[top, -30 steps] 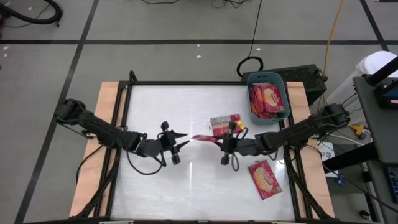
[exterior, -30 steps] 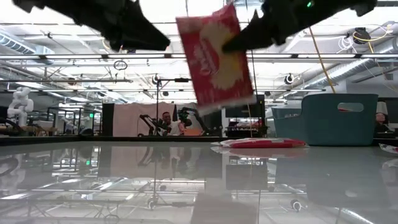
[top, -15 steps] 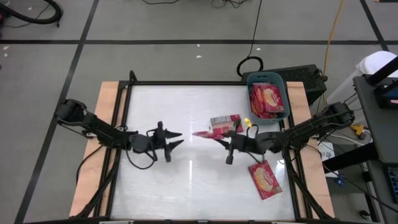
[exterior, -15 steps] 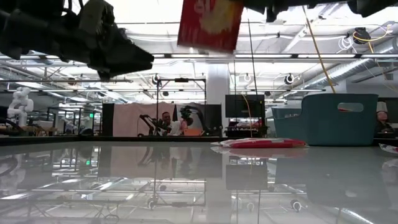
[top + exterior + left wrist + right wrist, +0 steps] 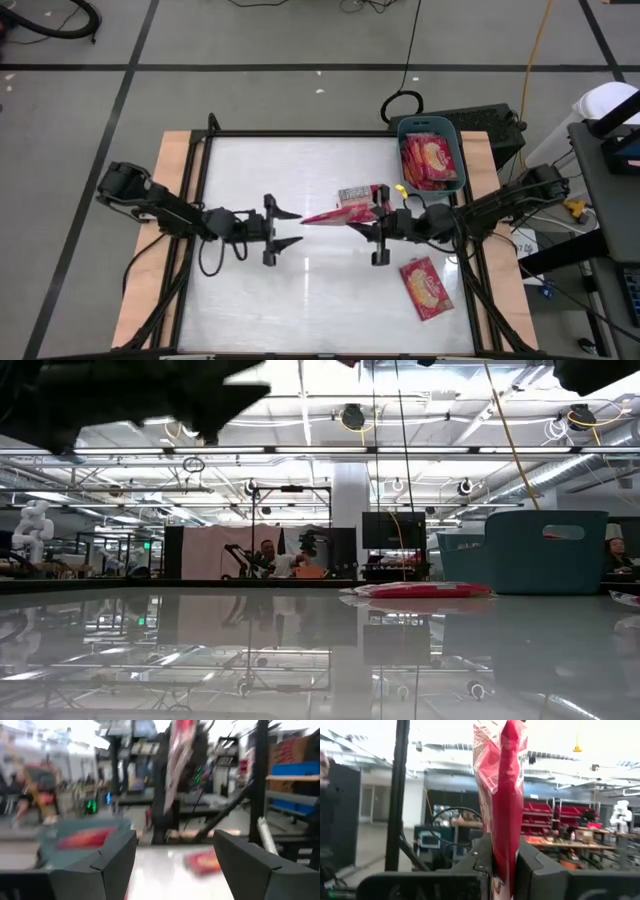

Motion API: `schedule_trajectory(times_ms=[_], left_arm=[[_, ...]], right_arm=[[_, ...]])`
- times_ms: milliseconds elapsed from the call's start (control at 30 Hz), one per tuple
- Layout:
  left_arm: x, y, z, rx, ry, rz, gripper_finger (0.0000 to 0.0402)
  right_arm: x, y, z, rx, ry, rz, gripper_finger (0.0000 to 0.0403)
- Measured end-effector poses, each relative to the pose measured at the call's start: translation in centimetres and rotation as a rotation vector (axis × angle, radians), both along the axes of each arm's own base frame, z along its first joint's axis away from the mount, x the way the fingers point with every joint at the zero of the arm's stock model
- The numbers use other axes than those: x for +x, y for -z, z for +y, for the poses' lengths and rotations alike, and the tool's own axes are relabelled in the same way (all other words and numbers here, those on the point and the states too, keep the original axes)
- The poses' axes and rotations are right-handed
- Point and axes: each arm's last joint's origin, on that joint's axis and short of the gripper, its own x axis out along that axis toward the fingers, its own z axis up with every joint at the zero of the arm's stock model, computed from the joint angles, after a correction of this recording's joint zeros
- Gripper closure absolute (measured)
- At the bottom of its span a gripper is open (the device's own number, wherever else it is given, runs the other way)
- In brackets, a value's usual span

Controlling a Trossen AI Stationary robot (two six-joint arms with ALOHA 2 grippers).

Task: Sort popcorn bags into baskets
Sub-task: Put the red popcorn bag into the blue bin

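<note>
Over on the left, the left end effector (image 5: 283, 228) hangs above the middle of the worktop (image 5: 250, 170) with its fingers spread wide and nothing between them; in the left wrist view its two dark fingers stand well apart with only air in the gap.

Just across from it, a red bag (image 5: 340, 213) is up in the air, pointing its free end toward that empty end effector. The right end effector (image 5: 377, 226) has it, fingers clamped on the bag's near edge; the right wrist view shows the packet (image 5: 501, 795) standing edge-on straight out of the closed fingers.

Behind the held bag, a second bag (image 5: 357, 195) lies flat on the worktop, label side up. Nearer the front right, a third bag (image 5: 426, 288) lies picture side up. At the back right corner sits the teal bin (image 5: 400, 150), already holding several bags (image 5: 430, 160).

To my eye the step in hand is a handover: one bag is lifted and sole-held by the right arm, not yet in the left one's grip. The next move calls for closing the open left end effector on the bag's free end while the right one still holds on. The hold is on one edge only, so the bag may swing or slip on the way.
</note>
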Motion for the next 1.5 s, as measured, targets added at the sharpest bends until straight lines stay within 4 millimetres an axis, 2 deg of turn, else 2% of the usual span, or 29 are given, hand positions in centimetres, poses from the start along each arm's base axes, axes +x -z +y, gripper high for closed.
schedule_trajectory(times_ms=[200,500,600,767,800,933,1100,1267,1500], left_arm=[[2.8,-1.9,-0.2,0.073,-0.016,-0.084,0.0160],[6.0,-3.4,1.0,0.102,0.126,-0.153,0.0207],[6.5,-3.2,0.9,0.109,0.156,-0.154,0.0253],[6.5,-3.0,1.2,0.105,0.152,-0.136,0.0369],[6.5,-3.0,1.4,0.103,0.150,-0.136,0.0382],[6.7,-2.6,1.9,0.087,0.142,-0.090,0.0379],[6.8,-1.2,2.6,0.060,0.132,0.079,0.0389],[5.4,-0.4,3.6,0.025,0.081,0.237,0.0389],[2.5,-0.1,4.9,0.003,0.031,0.574,0.0389]], right_arm=[[0.2,0.0,0.1,0.004,-0.025,-0.070,0.0381],[1.0,0.9,-0.3,-0.018,-0.038,-0.091,0.0380],[1.1,1.1,-0.4,-0.013,-0.037,-0.080,0.0380],[0.9,0.7,-0.4,-0.028,-0.032,-0.090,0.0380],[0.9,0.7,-0.4,-0.022,-0.032,-0.091,0.0380],[0.8,0.7,-0.5,0.012,0.021,-0.040,0.0371],[0.6,1.9,0.1,0.118,0.163,0.158,0.0319],[-0.4,3.8,0.7,0.188,0.312,0.407,0.0255],[-1.9,5.4,0.5,0.257,0.305,0.628,0.0202]])
